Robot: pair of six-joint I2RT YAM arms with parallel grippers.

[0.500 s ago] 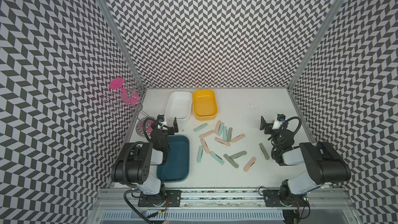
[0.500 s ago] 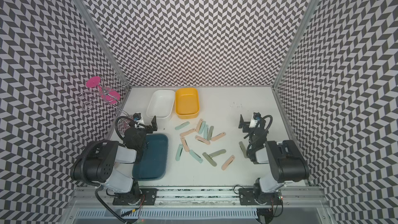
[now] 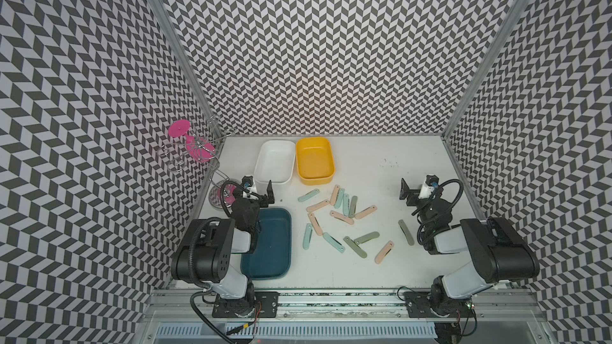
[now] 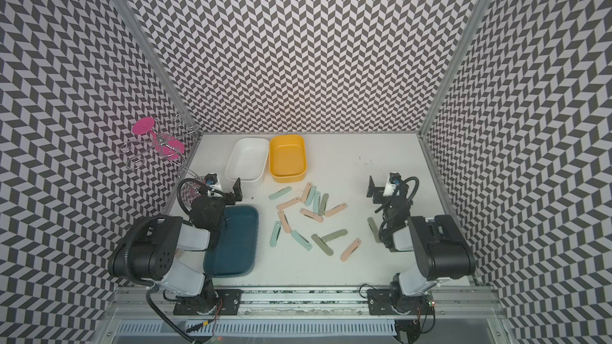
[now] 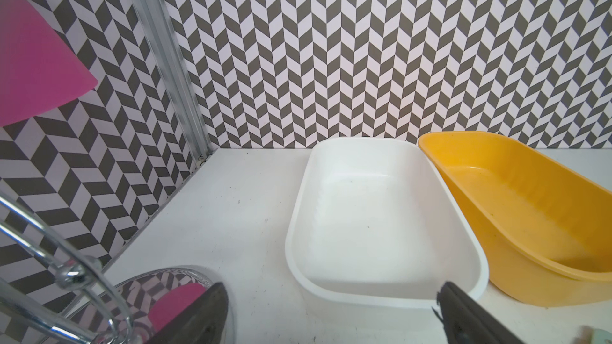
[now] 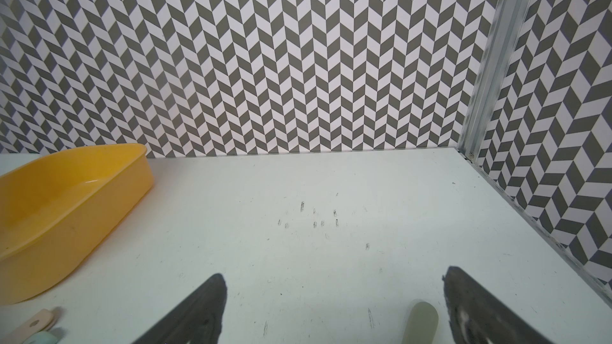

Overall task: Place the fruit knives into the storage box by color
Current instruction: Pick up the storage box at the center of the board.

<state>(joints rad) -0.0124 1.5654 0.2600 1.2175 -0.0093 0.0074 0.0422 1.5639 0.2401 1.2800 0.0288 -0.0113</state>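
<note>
Nothing has moved: left tool (image 5: 331,292) and right tool (image 6: 334,276) stay open, empty. Knives (image 3: 341,217) lie scattered on the surface (image 3: 381,167); white box (image 3: 275,160), yellow box (image 3: 313,160) and blue box (image 3: 268,249) show none. Sorting looks unstarted.

Black-and-white arms (image 3: 215,253), looped black cables (image 3: 459,190), dark tools (image 5: 331,296) (image 6: 332,277)

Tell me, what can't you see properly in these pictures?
- Blue tray: its far left part is hidden under the left arm in both top views.
- Grey-green knife: in the right wrist view only its round tip shows; the picture's edge cuts off the rest.
- Pink cup: blurred and cut off by the edge in the left wrist view.
- Glass dish: partly behind the left arm in a top view.
</note>
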